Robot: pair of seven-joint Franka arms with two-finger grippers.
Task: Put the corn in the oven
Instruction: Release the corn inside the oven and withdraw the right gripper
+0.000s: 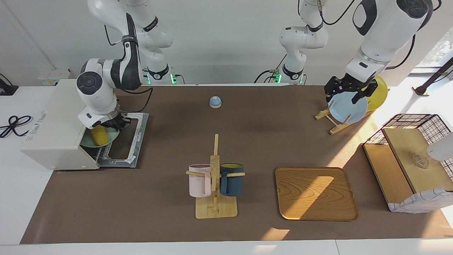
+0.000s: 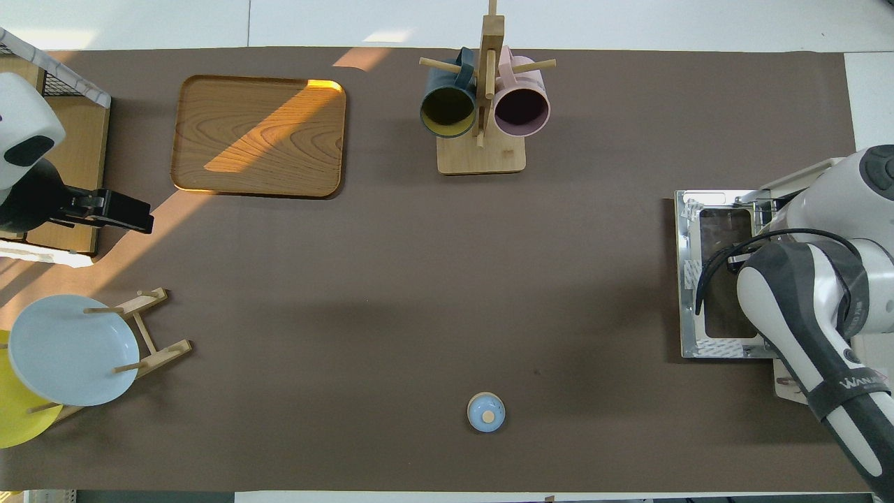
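The yellow corn point(image 1: 98, 135) lies on a pale green plate point(image 1: 112, 136) in the mouth of the white oven point(image 1: 53, 120), above its rack. The oven door point(image 1: 131, 141) lies folded down flat on the table. My right gripper point(image 1: 116, 124) is at the plate's edge, just over the door's hinge end. In the overhead view the right arm hides the corn and plate, and only the oven door point(image 2: 688, 279) shows. My left gripper point(image 1: 348, 92) point(image 2: 143, 213) waits open and holding nothing above the table between the blue plate point(image 1: 348, 109) on its rack and the wooden tray.
A mug stand point(image 1: 215, 177) with a pink and a dark blue mug is mid-table. A wooden tray point(image 1: 315, 193) lies beside it. A small blue bell point(image 1: 215, 102) sits near the robots. A yellow plate point(image 1: 379, 90) and a wooden box with wire basket point(image 1: 410, 163) stand at the left arm's end.
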